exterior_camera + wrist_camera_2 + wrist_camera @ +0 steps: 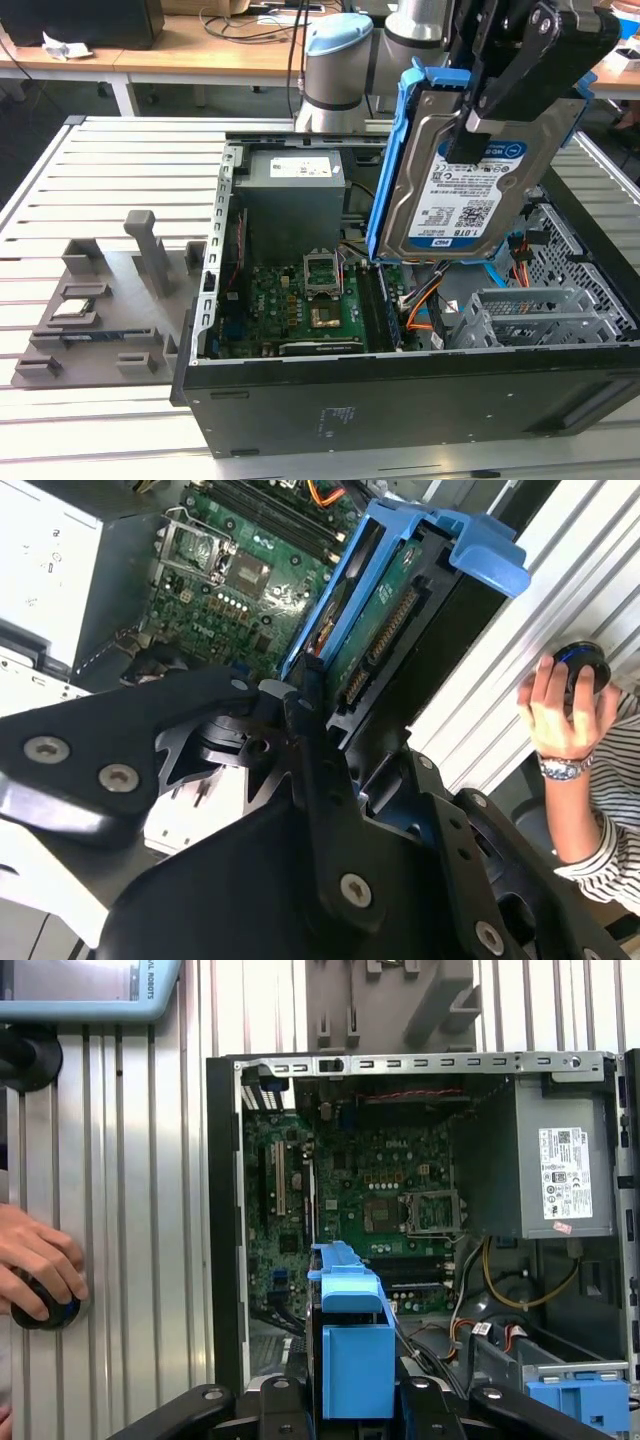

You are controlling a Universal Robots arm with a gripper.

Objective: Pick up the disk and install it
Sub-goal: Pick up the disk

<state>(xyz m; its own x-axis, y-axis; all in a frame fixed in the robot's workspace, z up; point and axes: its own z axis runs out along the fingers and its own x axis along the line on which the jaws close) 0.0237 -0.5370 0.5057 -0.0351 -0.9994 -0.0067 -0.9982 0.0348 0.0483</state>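
The gripper (pixel 472 128) is clenched on the disk (pixel 455 190), pinching it across its flat faces near the upper edge. The disk hangs straight below the fingers, clear of everything and touching only the gripper. It stands on edge, and its long axis runs down and away from the gripper toward the open computer case (pixel 400 400). The blue carrier (pixel 388 165) frames its sides.

In the second wrist view the disk (pixel 392 605) juts forward from between the fingers, with the motherboard (pixel 230 590) beyond its far end. The first wrist view looks along it, so the blue carrier (pixel 350 1345) is seen end-on over the case's open interior.

The silver drive cage (pixel 530 315) sits below the gripper, lower than the disk's bottom edge and off to one side, so the disk is not lined up over it, as far as I can judge.

A person's hand (pixel 35 1260) rests on the table outside the case wall, well apart from the gripper
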